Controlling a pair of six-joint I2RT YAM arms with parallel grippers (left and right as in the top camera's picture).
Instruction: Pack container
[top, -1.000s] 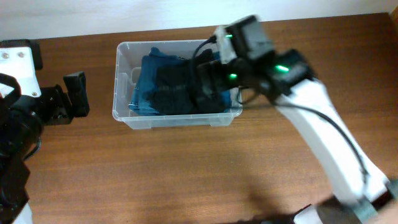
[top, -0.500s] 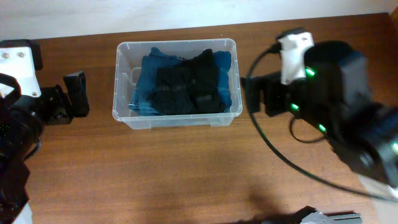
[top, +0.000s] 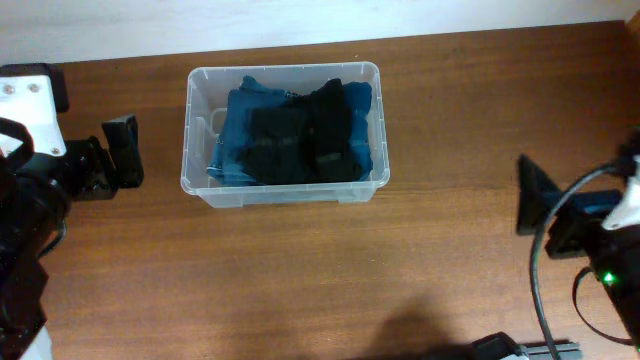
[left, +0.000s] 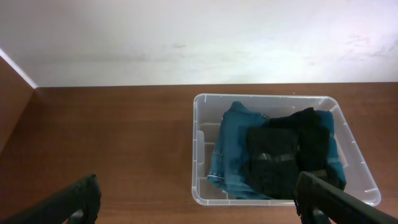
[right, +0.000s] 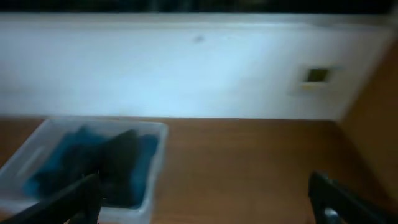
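Right end effector (right: 206, 208) gapes; clothes (top: 290, 135) fill container (top: 280, 68).

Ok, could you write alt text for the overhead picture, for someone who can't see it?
A clear plastic container holding blue clothing with black clothing on top sits on a brown wooden table. The left gripper and right gripper hang apart from it, one on each side, holding nothing.

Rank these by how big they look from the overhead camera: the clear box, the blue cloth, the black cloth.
1. The container.
2. The blue cloth, reaching past the black one on both sides.
3. The black cloth lying on it.
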